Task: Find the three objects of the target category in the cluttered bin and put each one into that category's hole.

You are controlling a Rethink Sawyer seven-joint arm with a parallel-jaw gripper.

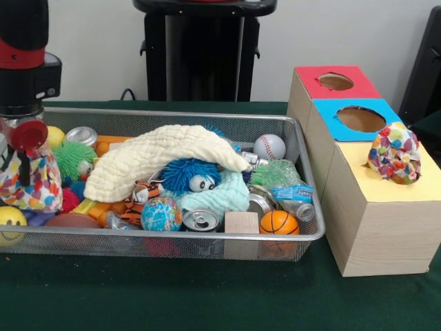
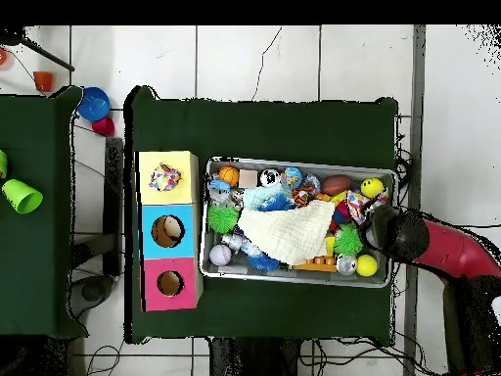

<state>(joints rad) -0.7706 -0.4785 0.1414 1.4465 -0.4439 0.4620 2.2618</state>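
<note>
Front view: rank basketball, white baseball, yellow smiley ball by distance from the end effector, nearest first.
End effector hangs over the bin's left end.
1. Yellow smiley ball, front-left corner, just below it.
2. White baseball, back right of the bin.
3. Basketball, front right; close to the baseball's distance, slightly farther.

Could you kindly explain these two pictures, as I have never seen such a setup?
It is a red and black robot arm at a table. One picture looks across the table; the other looks straight down. A wire bin holds clutter: a cream cloth, balls, drink cans, fuzzy toys. Beside it stands a wooden box with red, blue and yellow tops; a patchwork bag sits on the yellow one. The hand is down at a second patchwork bag in the bin; whether it grips is unclear.
</note>
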